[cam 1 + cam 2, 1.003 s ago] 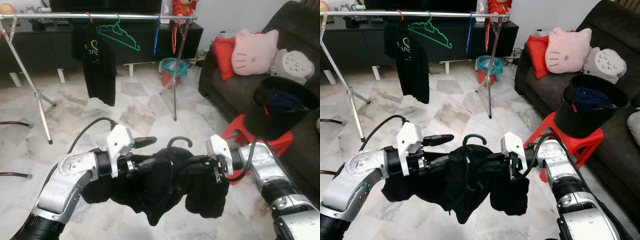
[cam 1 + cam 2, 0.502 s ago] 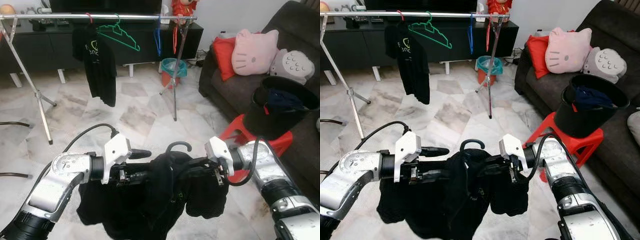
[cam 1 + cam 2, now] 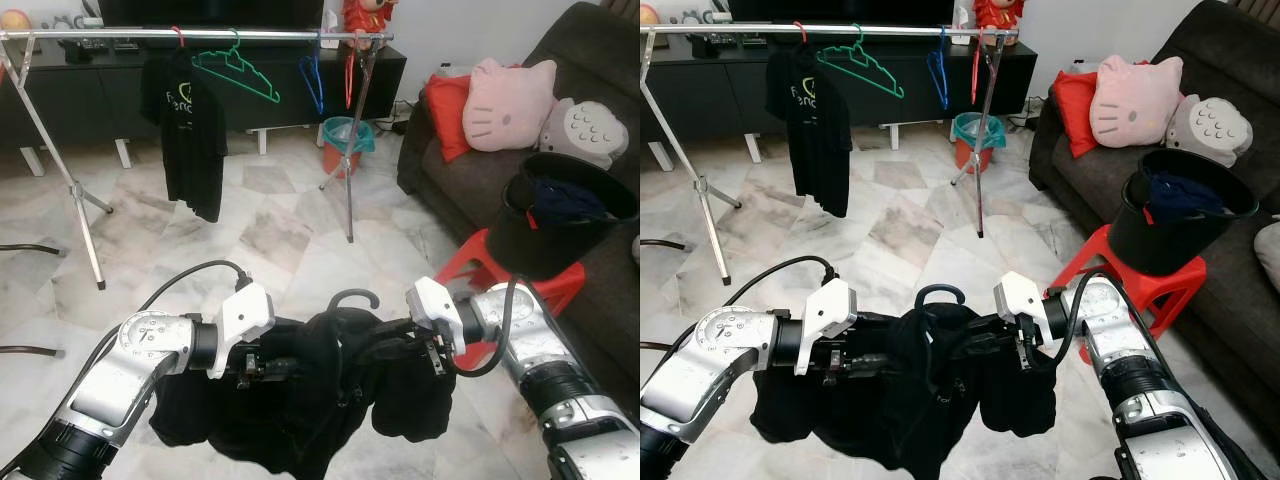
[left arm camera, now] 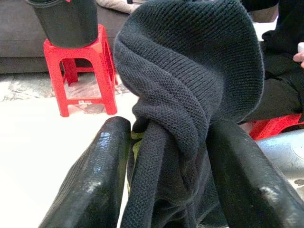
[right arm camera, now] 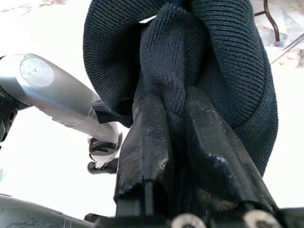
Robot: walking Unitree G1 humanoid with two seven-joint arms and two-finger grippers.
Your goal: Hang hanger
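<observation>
— What do the jaws have?

— My left gripper point(image 4: 164, 161) has its two black fingers point(image 4: 95, 175) spread a little, with a thick fold of the black knit garment point(image 3: 320, 385) bunched between them and pressing on both. My right gripper point(image 5: 175, 142) is pinched tight on another fold of the same garment, cloth squeezed between the fingers.

— And the hanger?

— The dark hanger hook point(image 3: 352, 297) sticks up out of the garment, midway between my two grippers. The cloth sags below both of them.

— Room to move?

— Open marble floor point(image 3: 270, 220) lies ahead of the jaws. Beyond it stands the clothes rack point(image 3: 200, 34), its rail well above and far in front of the grippers. A black T-shirt point(image 3: 192, 130), a green hanger point(image 3: 236, 70), a blue hanger point(image 3: 314, 80) and a red hanger point(image 3: 349, 70) hang on it. A dark sofa point(image 3: 470, 170) edges the space off to my right gripper's side.

— Any containers?

— A black bucket point(image 3: 555, 215) holding dark blue cloth sits on a red stool point(image 3: 480, 270), just beyond my right arm. A teal bin point(image 3: 346, 140) stands past the rack's leg.
</observation>
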